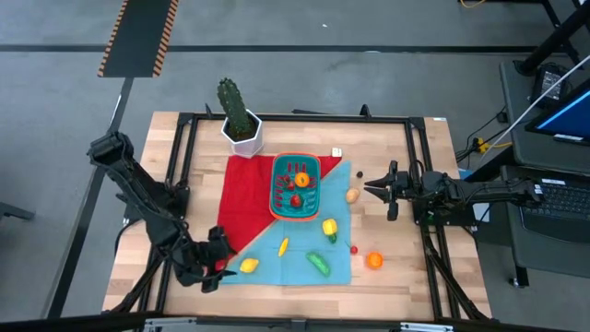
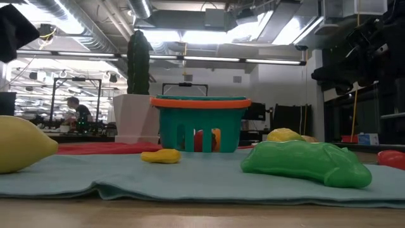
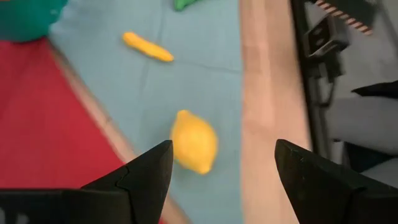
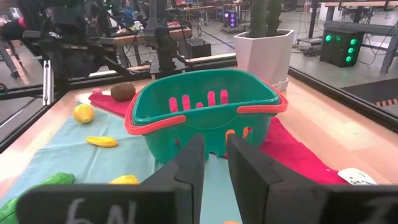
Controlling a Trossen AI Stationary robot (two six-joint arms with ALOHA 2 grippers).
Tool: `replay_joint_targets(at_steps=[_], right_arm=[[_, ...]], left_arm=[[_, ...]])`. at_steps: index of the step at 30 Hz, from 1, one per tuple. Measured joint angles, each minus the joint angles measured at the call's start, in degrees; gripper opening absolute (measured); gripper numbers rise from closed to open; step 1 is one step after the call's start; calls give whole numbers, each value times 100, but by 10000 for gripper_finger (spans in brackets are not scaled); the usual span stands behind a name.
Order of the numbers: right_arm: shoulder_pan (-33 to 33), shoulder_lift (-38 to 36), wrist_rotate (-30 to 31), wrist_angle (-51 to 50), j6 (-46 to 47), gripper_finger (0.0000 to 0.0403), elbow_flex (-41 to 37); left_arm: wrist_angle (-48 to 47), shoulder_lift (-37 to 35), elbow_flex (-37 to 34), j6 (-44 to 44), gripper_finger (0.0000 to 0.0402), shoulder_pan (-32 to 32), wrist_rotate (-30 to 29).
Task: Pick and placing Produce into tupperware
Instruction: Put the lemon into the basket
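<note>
The teal tupperware (image 1: 295,184) with an orange-red rim stands on a red cloth (image 1: 244,198) and holds several produce pieces. Loose produce lies on the light-blue cloth (image 1: 300,258): a lemon (image 1: 249,266), a small yellow piece (image 1: 283,246), a green cucumber (image 1: 318,263) and a yellow pepper (image 1: 329,226). An orange (image 1: 374,261) lies on the wood and a brown potato (image 1: 352,195) at the cloth's edge. My left gripper (image 1: 217,266) is open, empty, just left of the lemon (image 3: 194,141). My right gripper (image 1: 378,189) is slightly open, empty, right of the potato, facing the tupperware (image 4: 205,115).
A green cactus in a white pot (image 1: 241,124) stands behind the tupperware at the far left. A small red piece lies by the pepper. A black frame (image 1: 295,118) runs around the wooden table. A small white tag (image 1: 337,152) lies at the back.
</note>
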Motion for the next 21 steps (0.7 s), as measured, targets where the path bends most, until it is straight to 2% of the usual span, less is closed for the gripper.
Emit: replay_joint_targets(at_steps=[4, 8, 12, 21], right_arm=[[0, 1, 0, 2, 0, 73, 0], [0, 1, 0, 2, 53, 73, 0], [0, 1, 0, 0, 151, 73, 0], [0, 1, 0, -101, 144, 73, 0]], left_arm=[[379, -2, 0, 176, 270, 154, 386], [447, 42, 148, 380, 270, 275, 460], [-192, 234, 533, 419, 270, 435, 491], [-1339, 799, 1373, -269, 270, 844, 1047]])
